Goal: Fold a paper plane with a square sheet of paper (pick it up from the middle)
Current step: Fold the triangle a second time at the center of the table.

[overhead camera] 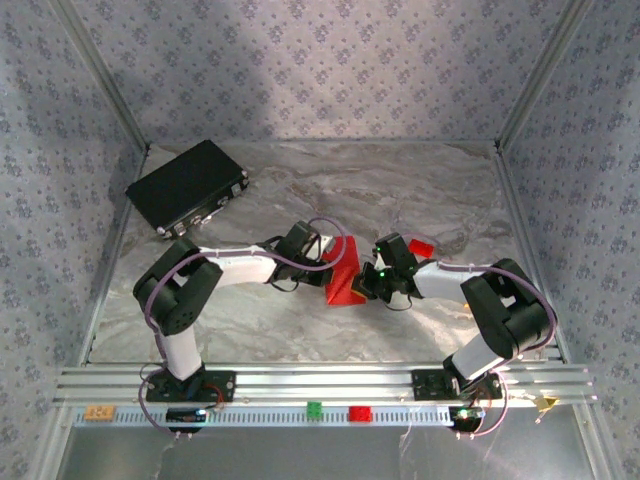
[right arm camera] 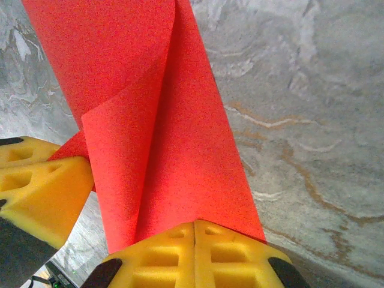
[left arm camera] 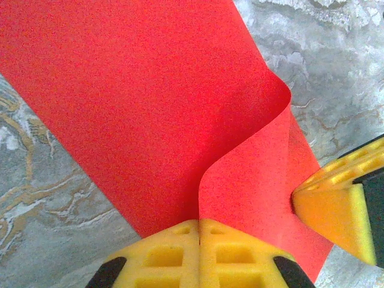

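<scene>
So both my hands were on the square sheet of paper [overhead camera: 343, 272] at once. It sat well apart from the big flat black box [overhead camera: 188, 186], off to the box's right and closer to my bases than the box was.

My left gripper [left arm camera: 199, 225] had its yellow pads pressed flat together, pinching one edge of the red sheet. My right gripper [right arm camera: 195, 228] was doing the same on the sheet's edge farther from the box, pads clamped tight with the paper coming straight out from between them. The two grippers were really near each other, each one poking into the other's wrist view.

The paper wasn't flat. From my left wrist, one side curled up and over in a soft bend. From my right wrist, a flap lay folded over the rest. I couldn't tell if it touched the marble table [overhead camera: 400, 190].
</scene>
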`<action>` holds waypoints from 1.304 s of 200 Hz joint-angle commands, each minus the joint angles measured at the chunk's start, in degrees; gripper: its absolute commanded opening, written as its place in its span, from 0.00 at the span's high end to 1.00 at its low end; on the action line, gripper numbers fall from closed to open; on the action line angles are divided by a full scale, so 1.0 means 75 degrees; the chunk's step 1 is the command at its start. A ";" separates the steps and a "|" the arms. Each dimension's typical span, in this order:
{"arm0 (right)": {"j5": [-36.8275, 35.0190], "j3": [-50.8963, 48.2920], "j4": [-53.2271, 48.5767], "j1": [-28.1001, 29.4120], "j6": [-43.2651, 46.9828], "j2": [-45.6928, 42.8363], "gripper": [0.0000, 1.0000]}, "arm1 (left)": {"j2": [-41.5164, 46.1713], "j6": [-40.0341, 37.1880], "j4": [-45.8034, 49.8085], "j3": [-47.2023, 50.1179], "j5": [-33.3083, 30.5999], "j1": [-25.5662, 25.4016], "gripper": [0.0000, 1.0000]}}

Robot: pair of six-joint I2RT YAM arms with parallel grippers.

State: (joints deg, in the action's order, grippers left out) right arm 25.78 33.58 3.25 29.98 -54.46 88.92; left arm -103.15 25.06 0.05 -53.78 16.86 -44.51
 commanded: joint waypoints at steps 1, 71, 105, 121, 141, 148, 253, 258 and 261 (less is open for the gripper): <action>-0.0273 -0.0036 -0.0608 -0.0045 0.0112 0.0196 0.94 | -0.0142 -0.0060 0.0133 -0.0095 -0.0050 0.0050 1.00; -0.0282 -0.0036 -0.0620 -0.0040 0.0112 0.0184 0.94 | -0.0180 -0.0060 0.0122 -0.0077 -0.0051 0.0041 1.00; -0.0274 -0.0036 -0.0620 -0.0042 0.0113 0.0182 0.94 | -0.0192 -0.0016 0.0063 -0.0038 -0.0045 0.0046 1.00; -0.0274 -0.0036 -0.0620 -0.0036 0.0113 0.0185 0.94 | -0.0191 0.0010 0.0045 0.0000 -0.0038 0.0043 1.00; -0.0273 -0.0034 -0.0629 -0.0041 0.0113 0.0190 0.94 | -0.0192 0.0019 0.0053 0.0021 -0.0031 0.0046 1.00; -0.0273 -0.0025 -0.0630 -0.0045 0.0112 0.0185 0.94 | -0.0180 0.0022 0.0047 0.0032 -0.0037 0.0044 1.00; -0.0285 -0.0027 -0.0632 -0.0048 0.0112 0.0171 0.94 | -0.0293 0.0098 -0.0001 0.0097 0.0003 0.0041 1.00; -0.0285 -0.0027 -0.0621 -0.0045 0.0118 0.0176 0.93 | -0.0306 0.0104 0.0002 0.0101 0.0002 0.0041 1.00; -0.0285 -0.0028 -0.0620 -0.0043 0.0119 0.0168 0.94 | -0.0308 0.0104 -0.0015 0.0104 0.0022 0.0042 1.00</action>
State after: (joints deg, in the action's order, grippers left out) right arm 25.78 33.58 3.25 29.87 -54.43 88.92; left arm -103.94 25.15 -0.12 -53.45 16.97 -44.51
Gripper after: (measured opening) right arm 0.067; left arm 0.047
